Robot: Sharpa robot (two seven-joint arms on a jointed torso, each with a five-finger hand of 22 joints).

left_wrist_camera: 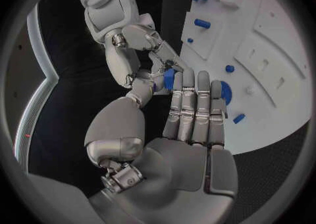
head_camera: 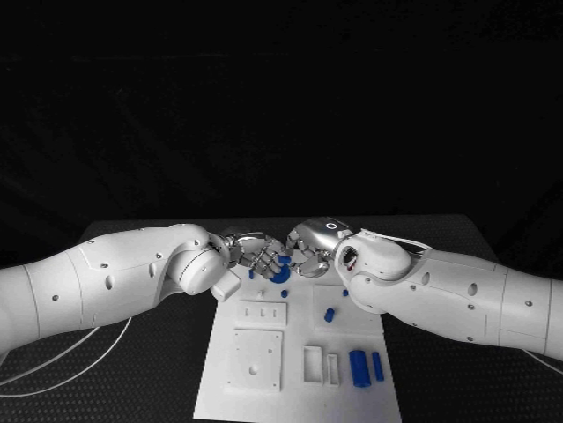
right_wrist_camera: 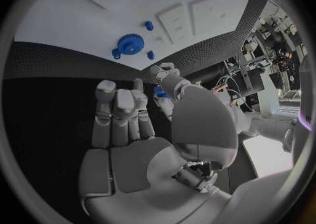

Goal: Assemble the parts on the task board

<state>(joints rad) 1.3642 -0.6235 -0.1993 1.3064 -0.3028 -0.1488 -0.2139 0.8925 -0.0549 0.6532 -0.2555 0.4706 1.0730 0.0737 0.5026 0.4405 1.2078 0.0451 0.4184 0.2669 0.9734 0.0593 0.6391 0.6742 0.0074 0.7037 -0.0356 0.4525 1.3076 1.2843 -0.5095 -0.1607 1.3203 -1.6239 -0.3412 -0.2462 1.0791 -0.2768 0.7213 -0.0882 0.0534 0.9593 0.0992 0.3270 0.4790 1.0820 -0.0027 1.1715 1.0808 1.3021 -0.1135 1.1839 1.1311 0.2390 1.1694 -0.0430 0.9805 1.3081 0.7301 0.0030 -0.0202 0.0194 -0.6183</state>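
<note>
Over the far end of the white task board (head_camera: 249, 401) my left hand (head_camera: 247, 253) and right hand (head_camera: 314, 248) meet fingertip to fingertip. Between them sits a small blue part (head_camera: 281, 261). In the left wrist view the blue part (left_wrist_camera: 169, 79) lies between the left hand's (left_wrist_camera: 191, 124) thumb and first fingertip, with the right hand's fingertips (left_wrist_camera: 165, 59) touching it from the other side. In the right wrist view the blue part (right_wrist_camera: 160, 93) sits between the right hand's (right_wrist_camera: 125, 129) thumb and fingers. A blue gear (head_camera: 281, 276) lies on the board just below the hands.
On the board near me lie two blue cylinders (head_camera: 359, 367), a short blue pin (head_camera: 330, 314) and white blocks (head_camera: 313, 364). Two raised white plates (head_camera: 257, 359) sit on its left half. Small blue pieces (right_wrist_camera: 149, 25) lie round the gear (right_wrist_camera: 130, 43). Black table (head_camera: 142, 379) surrounds the board.
</note>
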